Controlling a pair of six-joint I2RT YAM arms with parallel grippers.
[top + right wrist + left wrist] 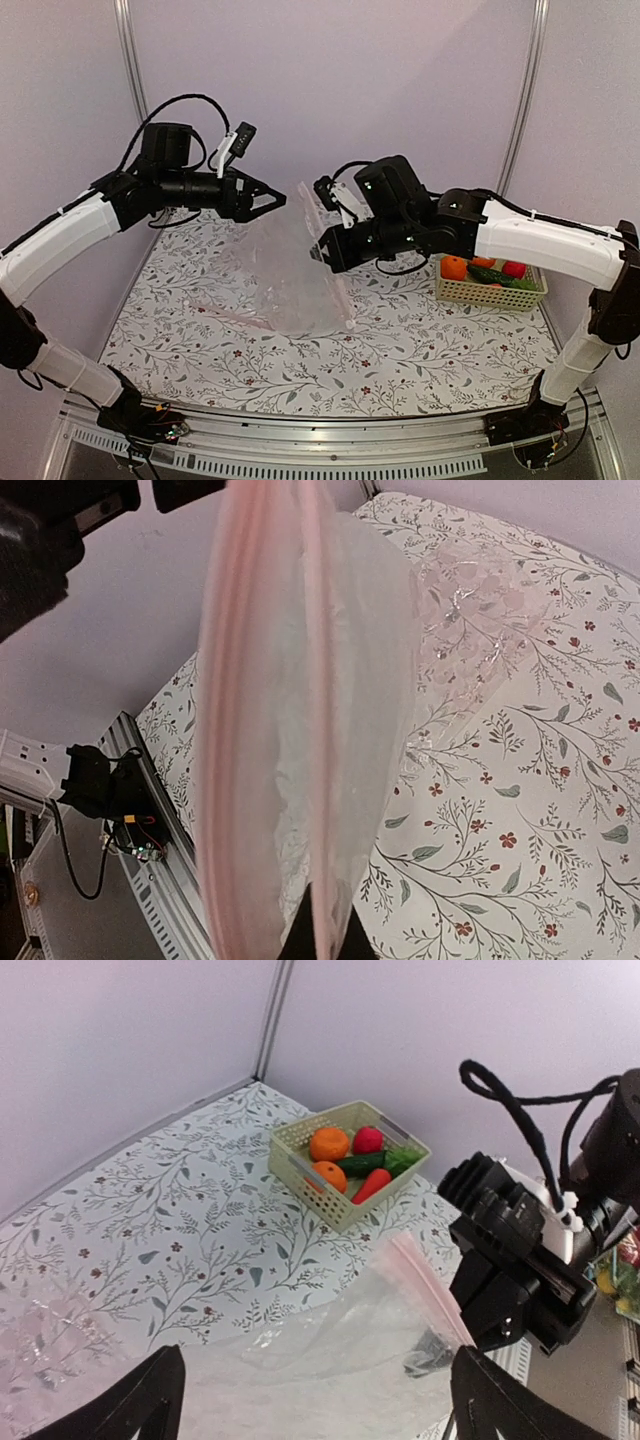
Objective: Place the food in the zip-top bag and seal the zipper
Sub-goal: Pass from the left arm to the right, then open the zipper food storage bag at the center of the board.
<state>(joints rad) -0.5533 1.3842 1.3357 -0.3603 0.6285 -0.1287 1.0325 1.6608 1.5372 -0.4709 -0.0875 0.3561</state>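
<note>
The clear zip-top bag [285, 275] hangs tilted over the middle of the table, its lower part resting on the cloth. Its pink zipper [330, 265] runs down its right edge. My right gripper [326, 250] is shut on that zipper edge and holds it up; in the right wrist view the strip [232, 730] fills the frame above the closed gripper [325, 938]. My left gripper [280, 197] is open, just left of the bag's top corner. The food lies in the basket: oranges [329, 1143], red fruit [368, 1139], cucumber [362, 1163]. I cannot make out the slider.
The pale lattice basket [490, 296] stands at the right edge of the table, behind my right arm; it also shows in the left wrist view [340, 1210]. A floral cloth [200, 340] covers the table. Purple walls with metal posts close the back and sides.
</note>
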